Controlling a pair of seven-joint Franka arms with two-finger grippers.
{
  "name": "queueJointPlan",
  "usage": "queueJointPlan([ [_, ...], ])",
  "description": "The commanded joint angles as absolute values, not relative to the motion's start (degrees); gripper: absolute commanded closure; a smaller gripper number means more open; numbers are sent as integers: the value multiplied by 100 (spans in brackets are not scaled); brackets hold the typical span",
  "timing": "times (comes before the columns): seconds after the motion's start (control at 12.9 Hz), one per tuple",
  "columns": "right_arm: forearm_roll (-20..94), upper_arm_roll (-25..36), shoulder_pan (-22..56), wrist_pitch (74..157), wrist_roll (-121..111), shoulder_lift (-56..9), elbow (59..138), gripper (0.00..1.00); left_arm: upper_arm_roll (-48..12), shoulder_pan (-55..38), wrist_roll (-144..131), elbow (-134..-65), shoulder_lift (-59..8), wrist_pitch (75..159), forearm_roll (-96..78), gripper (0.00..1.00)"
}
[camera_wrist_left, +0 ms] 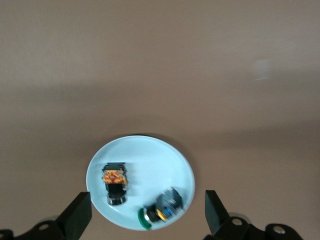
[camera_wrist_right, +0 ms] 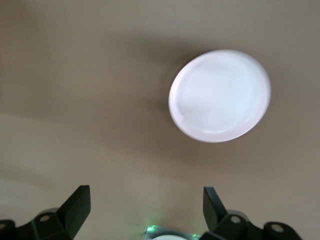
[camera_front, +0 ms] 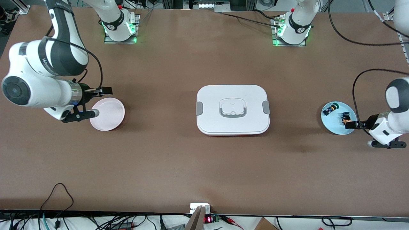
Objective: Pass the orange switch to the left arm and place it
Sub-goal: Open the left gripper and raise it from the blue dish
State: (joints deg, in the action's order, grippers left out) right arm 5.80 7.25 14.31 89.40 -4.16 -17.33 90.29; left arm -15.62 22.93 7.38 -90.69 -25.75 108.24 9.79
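Observation:
The orange switch (camera_front: 344, 118) (camera_wrist_left: 115, 182) lies on a light blue plate (camera_front: 335, 126) (camera_wrist_left: 145, 157) at the left arm's end of the table. My left gripper (camera_front: 351, 124) (camera_wrist_left: 147, 216) hovers open over that plate's edge, close to the orange switch, holding nothing. The white box (camera_front: 233, 110) with grey clips sits at the table's middle, between the two plates. Over the rim of a pink plate (camera_front: 107, 114) (camera_wrist_right: 220, 95) at the right arm's end, my right gripper (camera_front: 100, 101) (camera_wrist_right: 145, 210) stands open and empty.
A small black switch with blue and green parts (camera_front: 330, 109) (camera_wrist_left: 162, 207) shares the blue plate with the orange one. The arm bases (camera_front: 119, 30) (camera_front: 292, 32) stand along the table edge farthest from the front camera. Cables lie along the nearest edge.

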Motion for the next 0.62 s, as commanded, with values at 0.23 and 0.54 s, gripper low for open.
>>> queueJointPlan([
  [0.23,-296,703,1144,9755,-273,-1723,8771,0,-952,338,248,-9255,-662,9512,466,0],
  [0.54,-281,519,502,9695,-263,-1223,8789,0,-617,70,114,-9457,-141,9106,194,0],
])
